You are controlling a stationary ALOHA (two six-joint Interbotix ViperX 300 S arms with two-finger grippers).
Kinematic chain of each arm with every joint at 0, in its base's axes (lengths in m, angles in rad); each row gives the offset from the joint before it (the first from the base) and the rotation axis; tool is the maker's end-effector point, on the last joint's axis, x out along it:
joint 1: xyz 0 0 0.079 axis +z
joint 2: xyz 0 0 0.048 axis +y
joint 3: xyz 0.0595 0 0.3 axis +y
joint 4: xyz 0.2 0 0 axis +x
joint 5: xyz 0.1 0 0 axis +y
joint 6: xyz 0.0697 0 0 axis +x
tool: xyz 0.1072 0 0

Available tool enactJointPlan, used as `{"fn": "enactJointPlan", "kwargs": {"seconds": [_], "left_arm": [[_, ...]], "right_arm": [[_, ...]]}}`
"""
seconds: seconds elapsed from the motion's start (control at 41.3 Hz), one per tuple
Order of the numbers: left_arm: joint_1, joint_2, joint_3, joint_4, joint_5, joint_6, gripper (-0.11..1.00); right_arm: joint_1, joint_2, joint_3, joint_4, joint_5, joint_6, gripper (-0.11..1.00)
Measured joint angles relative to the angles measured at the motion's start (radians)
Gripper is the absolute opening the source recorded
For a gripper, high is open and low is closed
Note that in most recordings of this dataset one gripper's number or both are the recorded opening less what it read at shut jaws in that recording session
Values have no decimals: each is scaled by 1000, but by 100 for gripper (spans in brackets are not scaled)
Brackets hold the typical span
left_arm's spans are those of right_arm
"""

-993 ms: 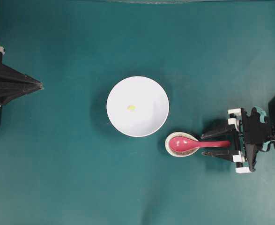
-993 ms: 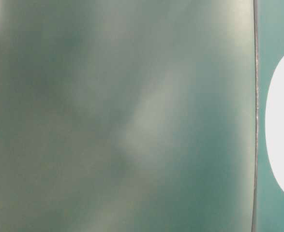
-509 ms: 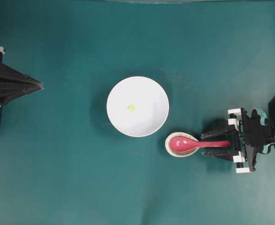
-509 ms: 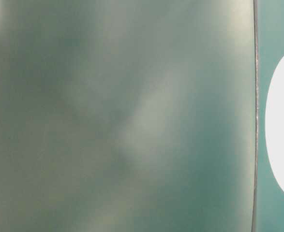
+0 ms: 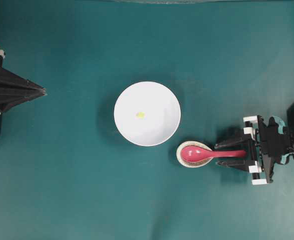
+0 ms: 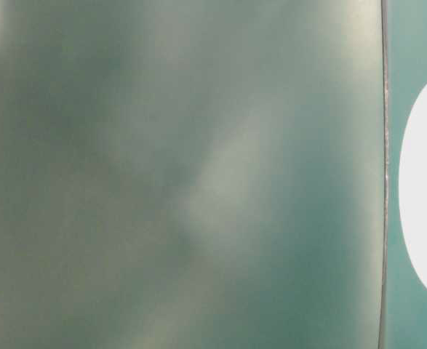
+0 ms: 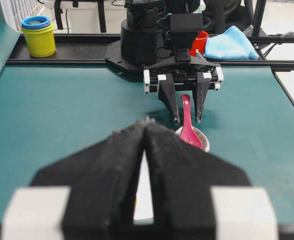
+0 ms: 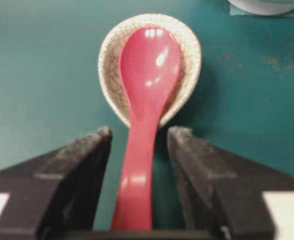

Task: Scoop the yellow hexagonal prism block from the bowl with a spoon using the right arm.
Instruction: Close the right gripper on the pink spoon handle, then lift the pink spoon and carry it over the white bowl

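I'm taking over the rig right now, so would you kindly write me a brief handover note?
Right gripper: open, fingers either side of the glossy pink-red spoon's handle, not clamped.
Left gripper: shut, parked at the table's left edge.
Spoon's scoop rests in the small speckled beige dish, beside the large white bowl.
Tiny yellow hexagonal block lies in the bowl.
Done: approach to the spoon.
Left: grasp, scoop the block.

Table surface [image 5: 76, 175]: deep teal, plain. Bowl [image 5: 162, 97]: plain white. Block [image 5: 140, 115]: bright yellow. Spoon [image 8: 148, 95]: glossy pink-red. Small dish [image 8: 110, 50]: beige, crackle-patterned. Right gripper [image 5: 231, 153]: black, with white pads and teal tape. Cloth [image 7: 230, 44]: light blue. Stacked cups [image 7: 38, 36]: yellow with blue rims.
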Motion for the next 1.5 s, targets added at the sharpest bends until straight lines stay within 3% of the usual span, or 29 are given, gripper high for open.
{"fn": "enactJointPlan", "kwargs": {"seconds": [0.436, 0.557, 0.654, 0.824, 0.969, 1.139, 1.308, 1.502], "left_arm": [[0, -2, 0, 0, 0, -3, 6], [0, -2, 0, 0, -2, -3, 6], [0, 0, 0, 0, -2, -3, 6], [0, -2, 0, 0, 0, -3, 6], [0, -2, 0, 2, -2, -3, 6], [0, -2, -2, 0, 0, -3, 6], [0, -8, -3, 0, 0, -3, 6], [0, -9, -2, 0, -2, -3, 6]], "right_arm": [[0, 2, 0, 2, -6, 2, 55], [-9, 0, -2, 5, -9, 0, 45], [-26, 0, -6, 6, -9, -3, 25], [-35, -41, -8, 6, -8, -17, 24], [-51, -167, -8, 6, 48, -77, 24], [-98, -379, -35, 6, 261, -212, 24], [-221, -594, -123, 8, 627, -353, 24], [-396, -727, -256, 8, 1025, -390, 24]]}}
